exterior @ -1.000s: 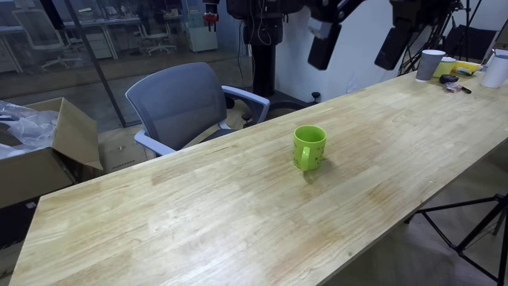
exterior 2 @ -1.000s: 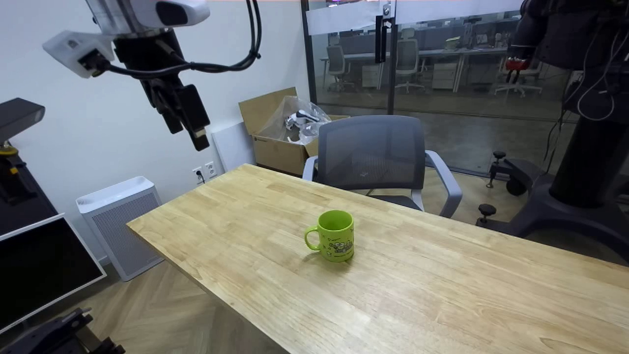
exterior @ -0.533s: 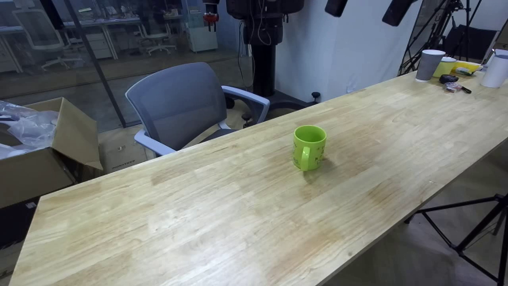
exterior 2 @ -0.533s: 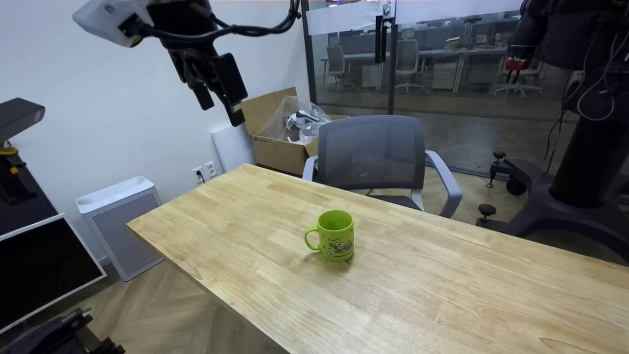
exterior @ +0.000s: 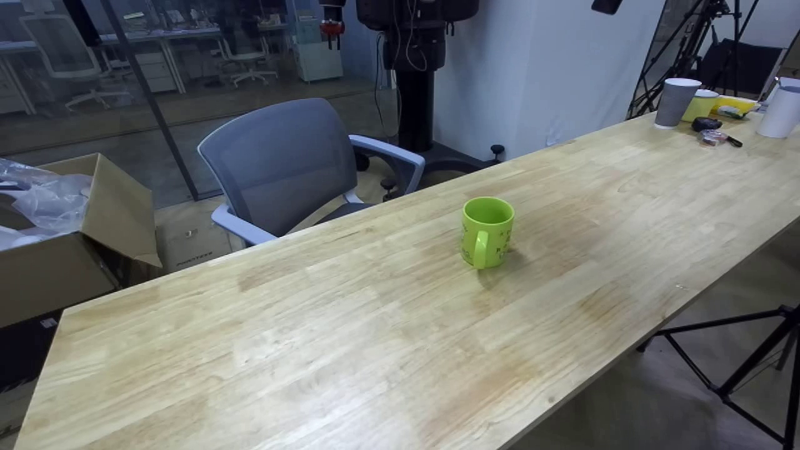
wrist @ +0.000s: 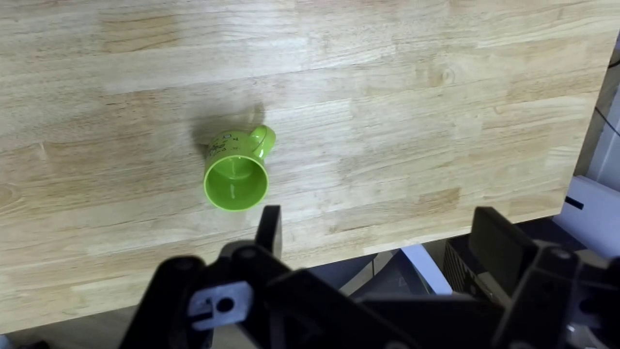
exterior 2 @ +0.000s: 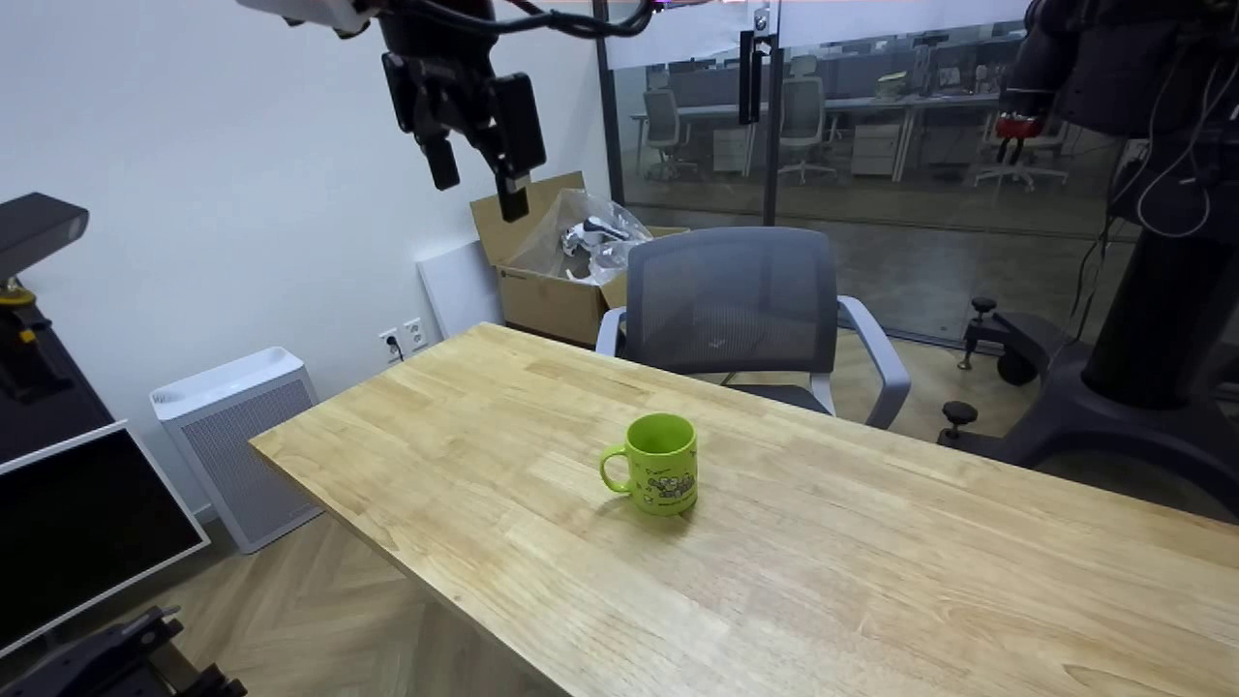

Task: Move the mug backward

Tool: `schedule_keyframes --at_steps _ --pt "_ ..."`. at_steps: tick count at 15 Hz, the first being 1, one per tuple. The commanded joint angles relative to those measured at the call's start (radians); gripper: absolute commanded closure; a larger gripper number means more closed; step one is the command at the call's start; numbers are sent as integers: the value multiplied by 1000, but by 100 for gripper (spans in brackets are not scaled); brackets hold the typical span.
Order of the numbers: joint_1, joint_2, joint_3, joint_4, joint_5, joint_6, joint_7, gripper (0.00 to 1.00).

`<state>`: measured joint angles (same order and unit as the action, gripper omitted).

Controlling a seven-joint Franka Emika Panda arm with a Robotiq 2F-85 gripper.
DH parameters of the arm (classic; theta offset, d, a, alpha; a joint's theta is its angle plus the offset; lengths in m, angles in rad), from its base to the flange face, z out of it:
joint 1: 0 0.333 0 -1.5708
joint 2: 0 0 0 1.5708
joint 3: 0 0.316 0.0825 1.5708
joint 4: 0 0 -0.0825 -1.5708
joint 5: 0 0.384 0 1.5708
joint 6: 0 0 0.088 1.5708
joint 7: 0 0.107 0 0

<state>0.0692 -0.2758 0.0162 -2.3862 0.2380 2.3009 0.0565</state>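
A: We note a pale wood worktop [exterior: 250, 350]; what stands on it?
B: We record the lime-green mug [exterior 2: 662, 474], upright.
A: And its far end, in an exterior view?
B: We see a grey cup [exterior: 676, 105], a yellow-green cup [exterior: 701, 107] and a white container [exterior: 780, 117].

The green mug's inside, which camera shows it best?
The wrist view: it looks down into the mug, so its opening looks nearly round. Both exterior views look in slantwise, showing mostly its outside and only some inner wall.
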Motion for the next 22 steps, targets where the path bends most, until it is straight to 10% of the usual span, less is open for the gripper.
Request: schedule_keyframes --at_steps 1,13,22 --pt "-4 106 -8 153 6 -92 -23 0" --pt "-39 342 -4 465 -61 -247 17 0" --pt "-41 318 2 399 -43 -199 -19 0"
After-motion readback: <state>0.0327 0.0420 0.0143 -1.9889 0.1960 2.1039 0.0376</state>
